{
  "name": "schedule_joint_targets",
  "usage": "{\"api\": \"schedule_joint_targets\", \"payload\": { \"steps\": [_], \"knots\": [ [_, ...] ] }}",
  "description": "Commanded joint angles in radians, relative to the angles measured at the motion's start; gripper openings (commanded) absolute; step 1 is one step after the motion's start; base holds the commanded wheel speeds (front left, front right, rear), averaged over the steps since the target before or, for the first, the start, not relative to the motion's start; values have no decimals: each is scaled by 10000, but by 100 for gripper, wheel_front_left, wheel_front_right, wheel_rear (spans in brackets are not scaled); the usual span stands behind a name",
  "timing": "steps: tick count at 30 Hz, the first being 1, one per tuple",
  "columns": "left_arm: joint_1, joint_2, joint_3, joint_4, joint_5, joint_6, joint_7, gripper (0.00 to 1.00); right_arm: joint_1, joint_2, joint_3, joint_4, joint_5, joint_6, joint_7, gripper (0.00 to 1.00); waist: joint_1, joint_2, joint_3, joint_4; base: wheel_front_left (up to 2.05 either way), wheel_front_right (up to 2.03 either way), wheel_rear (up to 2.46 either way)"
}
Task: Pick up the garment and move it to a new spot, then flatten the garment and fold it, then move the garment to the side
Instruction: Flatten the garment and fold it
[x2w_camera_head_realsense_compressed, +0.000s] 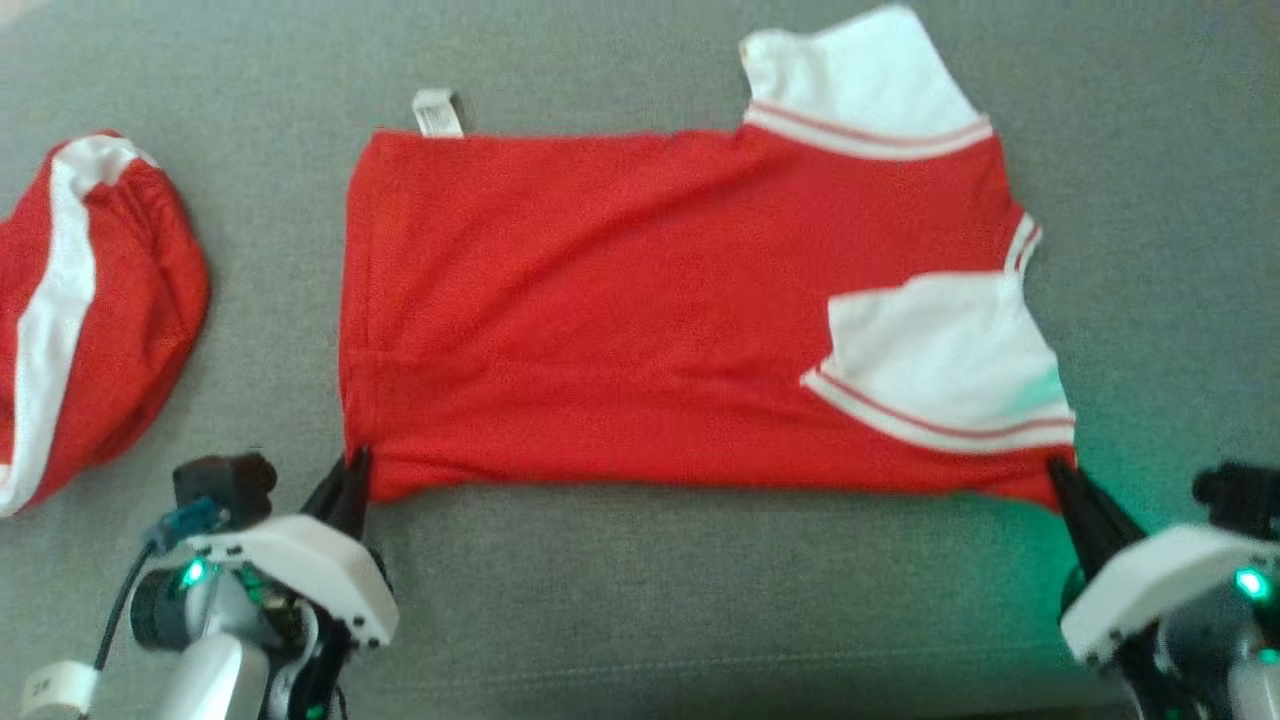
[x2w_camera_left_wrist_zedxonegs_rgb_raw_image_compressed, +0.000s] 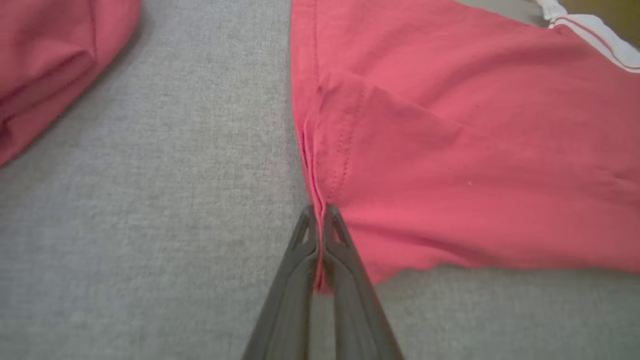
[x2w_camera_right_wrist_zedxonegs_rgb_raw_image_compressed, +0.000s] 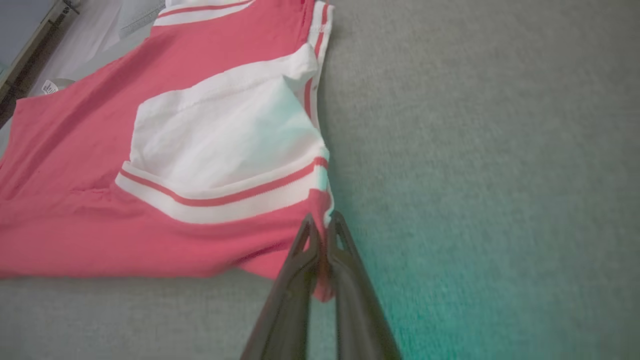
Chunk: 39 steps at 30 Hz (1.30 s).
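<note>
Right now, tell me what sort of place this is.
Likely a clothes-folding workbench: a grey cloth-covered surface, a red shirt spread flat on it, and another red-and-white garment bunched at its left.

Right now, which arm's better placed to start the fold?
Neither alone; it likely takes both. The left gripper is shut on the garment's near hem corner, the right gripper on its near corner beside the white sleeve.
</note>
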Motion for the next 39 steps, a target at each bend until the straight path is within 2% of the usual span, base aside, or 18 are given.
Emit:
{"api": "schedule_joint_targets", "payload": {
  "steps": [1, 6, 7, 8, 9, 12, 17, 22, 32, 39],
  "knots": [
    [-46, 322, 309, -410, 61, 65, 64, 0, 206, -11, -21, -517, 16, -7, 51, 0, 0, -1, -224, 59, 0, 0, 0],
    [921, 451, 200, -923, -110, 179, 628, 0, 1334, 442, -394, -1265, -153, -7, 395, 0, 0, -1, -701, 28, 0, 0, 0],
    [1032, 450, 176, -1013, -107, 204, 642, 27, 1396, 470, -450, -1349, -214, -7, 347, 20, 0, -1, -740, 24, 0, 0, 0],
    [1151, 416, 137, -1050, -149, 214, 701, 86, 1435, 503, -488, -1375, -261, -7, 335, 76, 0, -1, -799, 13, 0, 0, 0],
    [1262, 375, 77, -1094, -186, 211, 758, 100, 1446, 518, -495, -1400, -327, -7, 303, 100, 0, -1, -850, 10, 0, 0, 0],
    [1384, 295, 30, -1283, 27, 404, 413, 100, 1276, 469, -502, -1612, -629, -7, -254, 100, 0, -1, -992, 22, 0, 0, 0],
    [1125, 145, 160, -1876, 857, 854, -1505, 100, 832, 328, -248, -2424, -1339, -7, -1912, 100, 0, -1, -1239, 20, 0, 0, 0],
    [783, 170, 125, -2431, 1755, 1291, -2812, 100, 430, 257, 210, -3113, -1773, -7, -2639, 100, 0, -1, -1407, -37, 0, 0, 0],
    [542, 250, 92, -2813, 2228, 1690, -2986, 100, 71, 292, 599, -3533, -2093, -7, -2584, 100, 0, -1, -1334, -43, 0, 0, 0],
    [417, 305, 95, -2749, 2183, 1676, -2959, 100, 19, 361, 525, -3552, -2115, -7, -2556, 100, 0, -1, -1142, -47, 0, 0, 0]
  ]
}}
